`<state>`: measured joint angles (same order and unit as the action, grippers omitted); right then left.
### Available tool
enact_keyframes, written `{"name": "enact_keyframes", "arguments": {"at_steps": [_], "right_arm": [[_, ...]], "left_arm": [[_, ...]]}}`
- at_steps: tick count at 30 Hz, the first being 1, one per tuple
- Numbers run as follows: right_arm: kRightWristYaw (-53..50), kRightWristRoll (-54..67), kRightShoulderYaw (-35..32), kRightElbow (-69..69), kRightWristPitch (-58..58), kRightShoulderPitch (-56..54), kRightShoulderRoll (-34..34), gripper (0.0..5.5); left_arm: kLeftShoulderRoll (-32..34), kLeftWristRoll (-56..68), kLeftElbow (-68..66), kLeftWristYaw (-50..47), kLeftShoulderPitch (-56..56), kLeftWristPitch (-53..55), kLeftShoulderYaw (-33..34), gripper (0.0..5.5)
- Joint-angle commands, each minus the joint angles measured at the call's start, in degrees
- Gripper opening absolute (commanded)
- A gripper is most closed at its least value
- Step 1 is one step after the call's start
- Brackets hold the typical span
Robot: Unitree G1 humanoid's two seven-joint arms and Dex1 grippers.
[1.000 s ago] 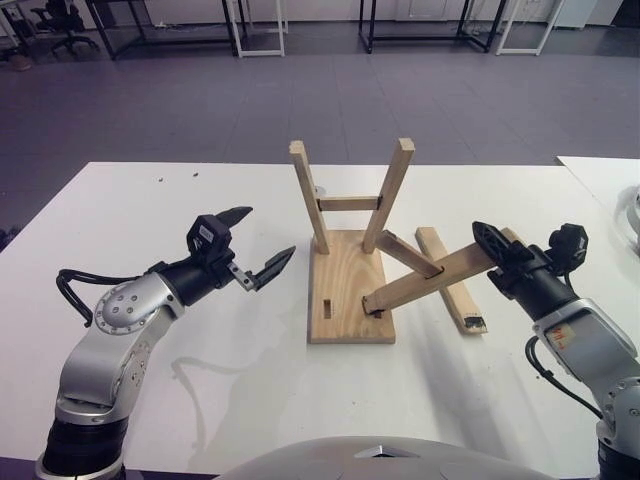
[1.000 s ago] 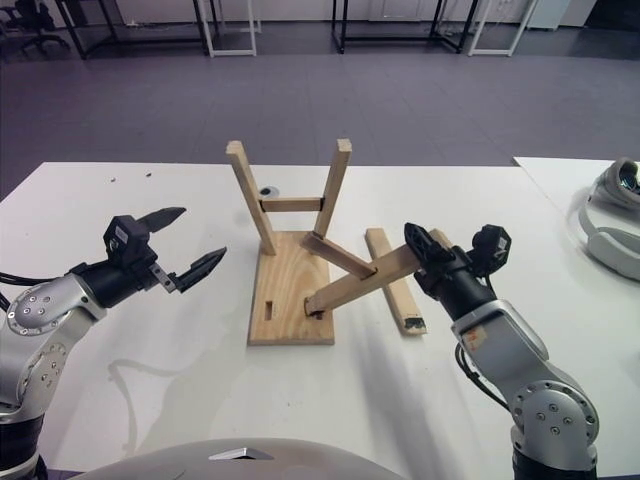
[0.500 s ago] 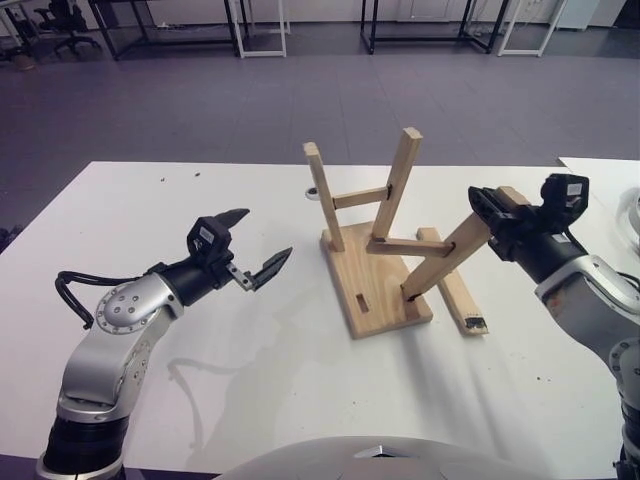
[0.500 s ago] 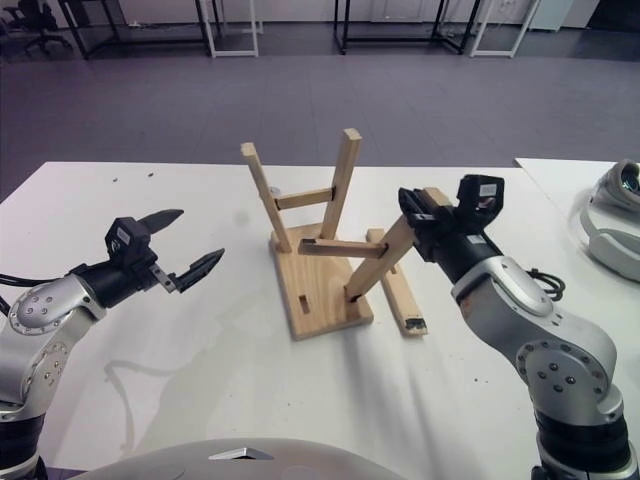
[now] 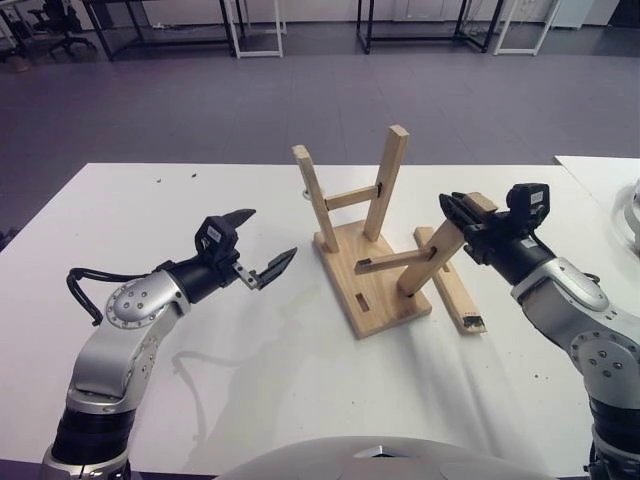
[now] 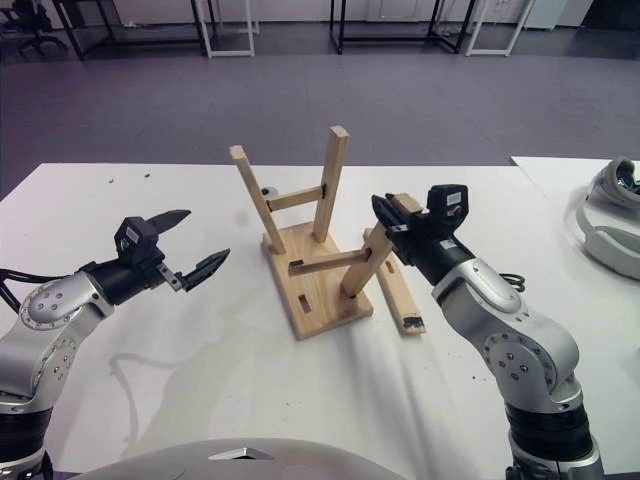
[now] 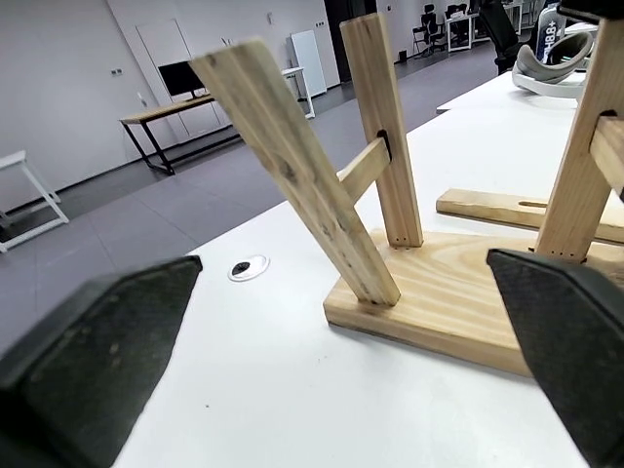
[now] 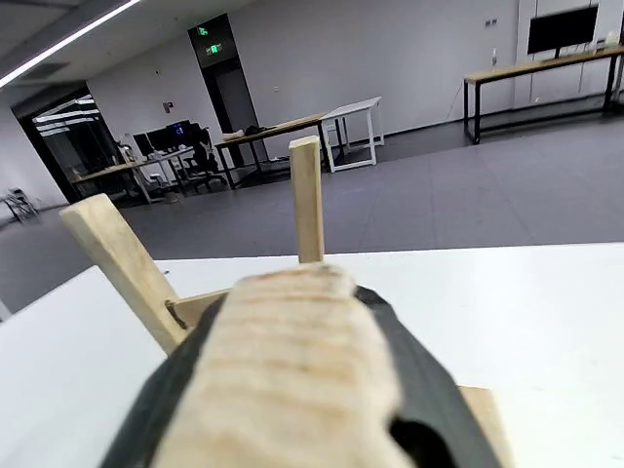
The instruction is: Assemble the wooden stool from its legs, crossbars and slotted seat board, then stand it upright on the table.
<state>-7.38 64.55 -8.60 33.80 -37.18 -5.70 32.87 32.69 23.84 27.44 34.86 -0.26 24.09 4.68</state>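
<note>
On the table point(image 5: 300, 410), right pincer point(image 5: 456, 211) clamps a squared wooden leg point(image 5: 430, 258), left pincer point(image 5: 268, 236) gapes

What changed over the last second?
The right gripper, shut on a leg, swung it from a low slant to steeper, and the board turned, near end to the robot's right. The left gripper stayed open beside it; the loose leg lay still.

floor point(image 5: 200, 100) grey | metal-framed tables point(image 8: 546, 66) at far side | office chair point(image 5: 62, 18) far left

No lettering legible; green sign point(image 8: 205, 30) over doorway point(image 8: 230, 93) unreadable
</note>
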Motion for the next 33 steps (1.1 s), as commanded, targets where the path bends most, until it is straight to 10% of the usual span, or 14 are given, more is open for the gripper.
{"name": "enact_keyframes", "arguments": {"at_steps": [1, 8, 13, 19, 33], "right_arm": [[-4.2, 10.1, -5.9, 1.7, 2.6, -8.0, -3.1, 2.25], [-3.6, 15.5, -15.5, -6.7, 3.6, -17.6, 4.5, 3.46], [0.9, -1.2, -5.3, -13.7, -1.5, -0.5, 4.2, 4.49], [6.2, -19.7, 7.8, -22.2, -4.2, 7.0, 2.3, 4.49], [13.0, -39.5, 13.4, -29.1, -5.7, 5.9, 1.3, 2.07]], "left_arm": [[0.0, -1.6, -1.7, 0.1, -1.5, -1.5, -0.5, 5.40], [-0.6, -2.3, -4.2, 0.3, -2.6, -3.3, -0.3, 5.40], [-0.9, -2.5, -5.5, 0.6, -4.6, -3.7, -0.9, 5.40], [-2.1, -3.9, -7.0, -1.1, -6.4, -3.5, -1.8, 5.40], [-4.5, -6.1, -8.5, -3.4, -10.1, -3.2, -2.0, 5.40]]}}
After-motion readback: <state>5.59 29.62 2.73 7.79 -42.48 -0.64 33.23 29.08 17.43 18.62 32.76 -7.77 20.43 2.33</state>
